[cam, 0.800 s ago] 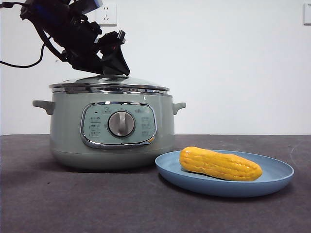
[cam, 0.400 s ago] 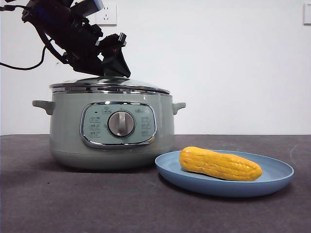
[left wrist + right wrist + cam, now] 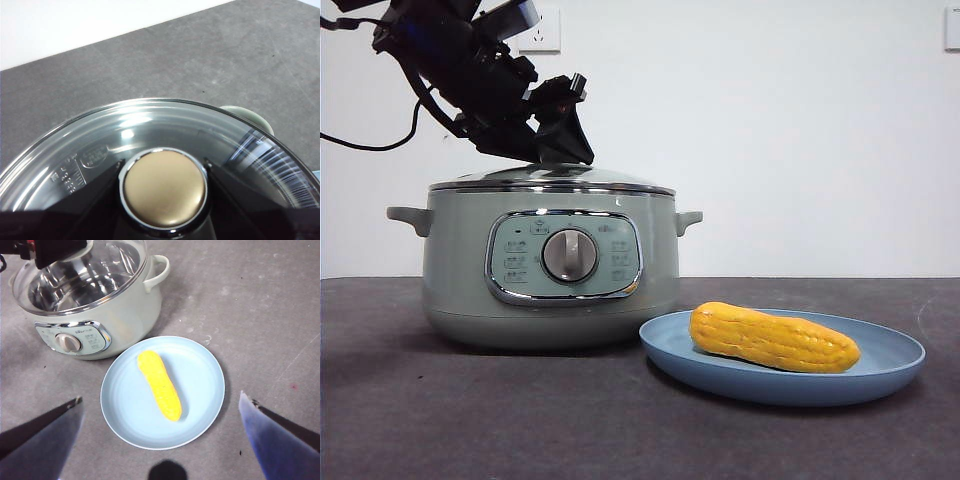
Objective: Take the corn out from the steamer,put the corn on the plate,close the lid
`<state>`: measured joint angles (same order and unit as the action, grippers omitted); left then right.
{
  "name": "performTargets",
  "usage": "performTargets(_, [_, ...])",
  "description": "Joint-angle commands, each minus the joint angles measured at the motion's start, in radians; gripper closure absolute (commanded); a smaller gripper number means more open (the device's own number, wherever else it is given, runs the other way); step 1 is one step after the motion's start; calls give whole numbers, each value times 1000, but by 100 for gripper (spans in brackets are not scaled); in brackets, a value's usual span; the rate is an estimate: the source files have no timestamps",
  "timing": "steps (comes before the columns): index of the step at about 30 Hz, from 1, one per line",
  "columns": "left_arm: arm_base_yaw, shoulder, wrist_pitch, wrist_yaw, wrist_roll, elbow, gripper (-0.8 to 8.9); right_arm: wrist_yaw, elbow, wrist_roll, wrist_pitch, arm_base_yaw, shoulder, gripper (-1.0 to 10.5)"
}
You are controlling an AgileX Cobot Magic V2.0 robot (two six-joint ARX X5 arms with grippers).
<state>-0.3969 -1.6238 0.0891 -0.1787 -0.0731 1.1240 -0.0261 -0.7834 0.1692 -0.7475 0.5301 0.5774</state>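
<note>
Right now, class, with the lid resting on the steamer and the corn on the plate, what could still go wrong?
1. The left gripper has its jaws on either side of the lid's knob; lifting away crookedly could drag the lid off the steamer.
2. The plate sits close beside the steamer; a nudge could roll the corn.

Lab bench: bare white wall [image 3: 800, 130], grey tabletop [image 3: 520, 420].
</note>
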Motion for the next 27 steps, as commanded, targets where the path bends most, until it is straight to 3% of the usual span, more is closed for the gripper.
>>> performTargets(1, [-7, -2, 29, -6, -5, 13, 822, 1, 6, 10, 4, 2, -2, 289])
performTargets(18, [-6, -2, -144, 21, -6, 13, 808, 1, 6, 7, 3, 2, -2, 289])
performTargets(20, [-6, -2, -158, 20, -6, 13, 725, 1, 6, 6, 2, 2, -2, 289])
performTargets(24, [-6, -2, -160, 19, -5, 14, 395, 1, 6, 6, 2, 2, -2, 289])
performTargets(27, [-6, -2, -159, 20, -6, 14, 364, 0, 6, 6, 2, 2, -2, 289])
